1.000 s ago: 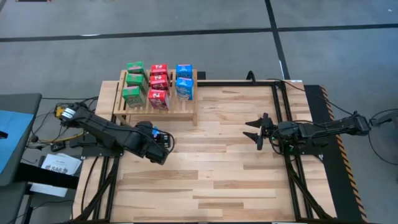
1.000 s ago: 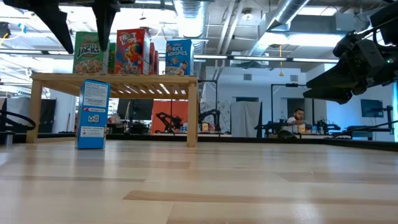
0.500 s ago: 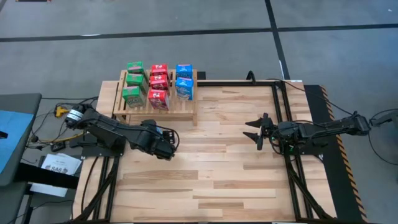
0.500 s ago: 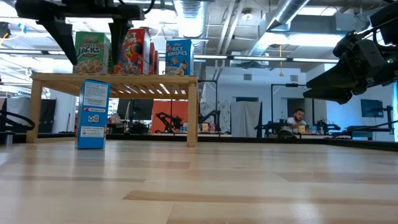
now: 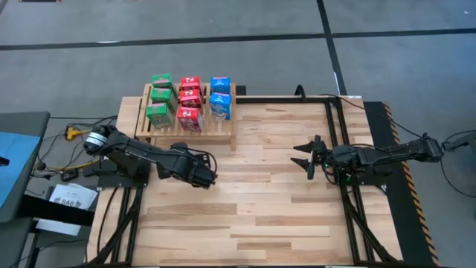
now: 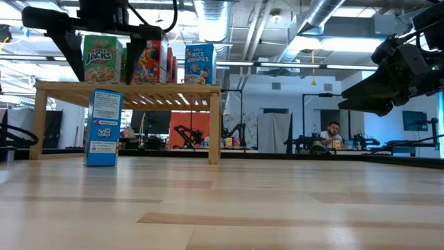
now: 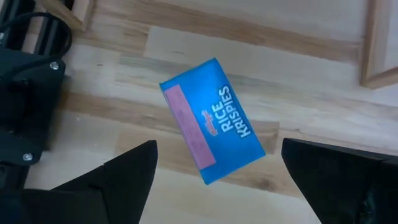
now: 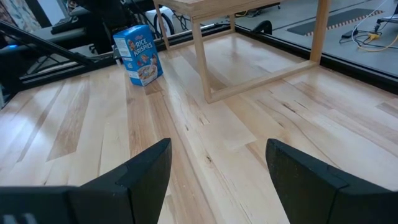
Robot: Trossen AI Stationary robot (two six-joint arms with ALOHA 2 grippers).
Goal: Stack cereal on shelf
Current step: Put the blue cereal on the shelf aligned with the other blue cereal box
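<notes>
My left claw (image 5: 209, 176) hangs over the worktop (image 5: 282, 208) just in front of the shelf (image 5: 223, 132), between its front legs. Its fingers (image 7: 118, 180) are spread wide and hold nothing. Straight below them, in the left wrist view, a blue box (image 7: 212, 120) marked Rice Krispies stands on the planks, its top facing the camera and turned at a slant to the boards. The low view shows this box (image 6: 104, 126) upright on the worktop in front of the shelf (image 6: 128, 86), below the slatted top and apart from the legs. My claw (image 6: 100, 38) sits above it at the height of the shelf top, clear of the box.

On the shelf stand eight boxes in three rows: three green (image 5: 158, 115), three red (image 5: 189, 118) and two blue (image 5: 220, 105). In the low view the front ones read as a green box (image 6: 100, 60), a red box (image 6: 147, 57) and a blue Rice Krispies box (image 6: 199, 63), all upright.

My right claw (image 5: 306, 157) waits over the right half of the worktop, well apart from the shelf, fingers (image 8: 140, 177) parted and empty. Its wrist view looks across the planks at the lone blue box (image 8: 138, 55) beside a shelf leg (image 8: 200, 56).

Far behind the worktop a person (image 6: 331, 131) sits at a desk.
</notes>
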